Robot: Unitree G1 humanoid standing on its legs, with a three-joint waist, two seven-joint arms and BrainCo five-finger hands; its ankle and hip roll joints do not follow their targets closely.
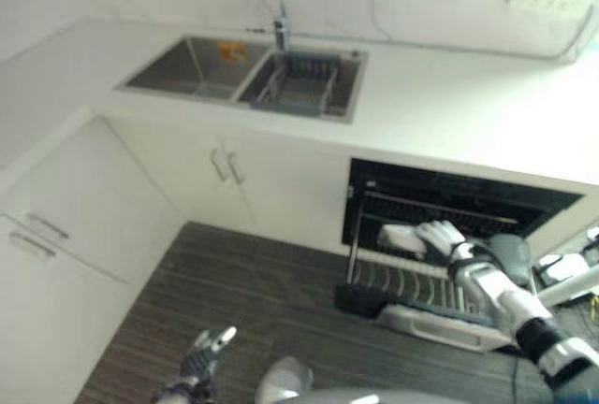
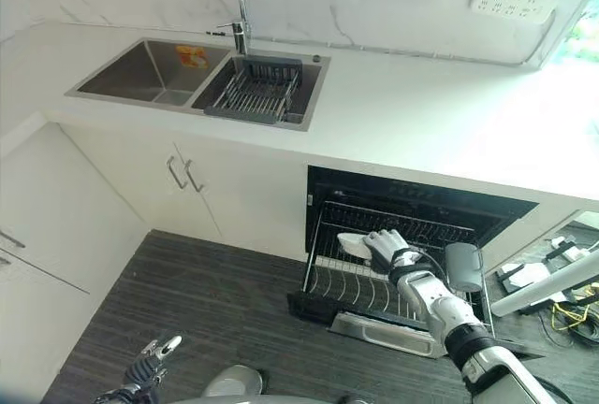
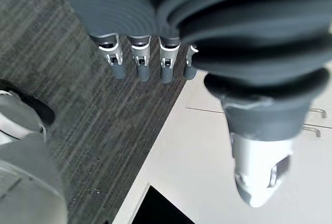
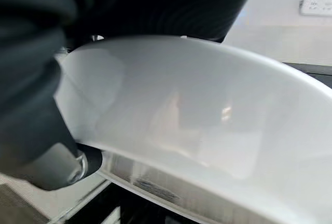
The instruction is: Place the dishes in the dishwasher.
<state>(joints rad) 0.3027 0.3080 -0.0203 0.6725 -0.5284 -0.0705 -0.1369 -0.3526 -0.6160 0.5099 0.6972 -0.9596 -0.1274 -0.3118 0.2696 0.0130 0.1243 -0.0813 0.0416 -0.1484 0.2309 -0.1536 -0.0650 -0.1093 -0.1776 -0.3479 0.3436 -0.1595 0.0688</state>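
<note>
The right hand [image 2: 388, 247] is holding a white bowl [image 2: 353, 244] over the pulled-out rack [image 2: 360, 290] of the open dishwasher [image 2: 412, 209], its fingers [image 1: 440, 233] curling over the bowl's rim and the thumb pressing from beneath. The bowl is sitting just beyond the fingers, toward the dishwasher's dark interior, above the wire tines. The left hand [image 1: 208, 351] is hanging low over the dark floor [image 2: 206, 301], its fingers [image 3: 141, 60] straight and relaxed, holding nothing. Well beyond both hands, the bench [image 2: 412, 105] is carrying a double sink [image 2: 150, 72] with a drying basket [image 2: 257, 91].
</note>
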